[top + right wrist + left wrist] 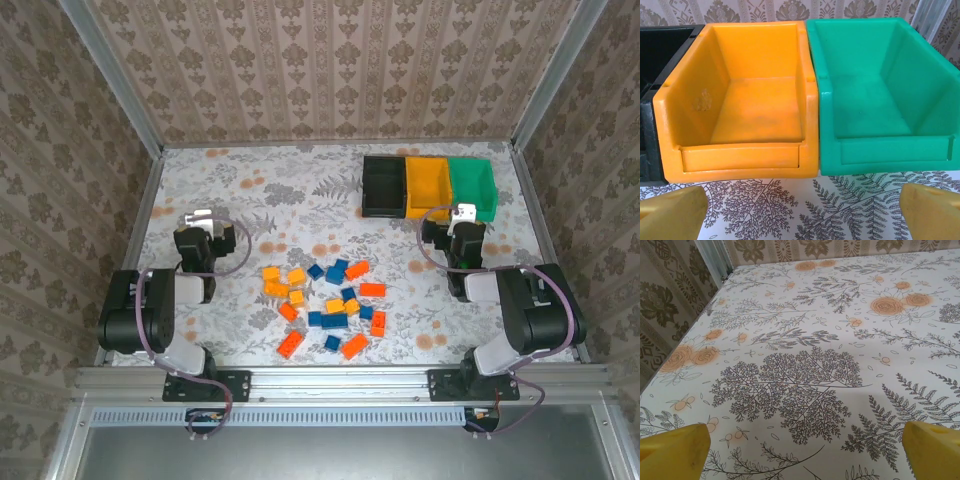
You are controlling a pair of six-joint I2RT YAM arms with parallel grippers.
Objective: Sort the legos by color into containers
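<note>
The table (300, 190) has bare patterned surface at far left and centre. The containers (429, 188) stand in a row at the far right. The right wrist view shows the bare interiors of the yellow-orange and green bins. The legos (328, 320) lie scattered near the front centre, between the arms. The left gripper (802, 450) and the right gripper (802, 210) are released and hold nothing.

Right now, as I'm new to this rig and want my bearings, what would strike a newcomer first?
A loose scatter of yellow-orange, blue and red-orange legos lies at the middle of the table. At the far right stand three joined containers, black, yellow-orange and green, the last two bare inside. The left gripper and right gripper both gape open, holding nothing.
</note>
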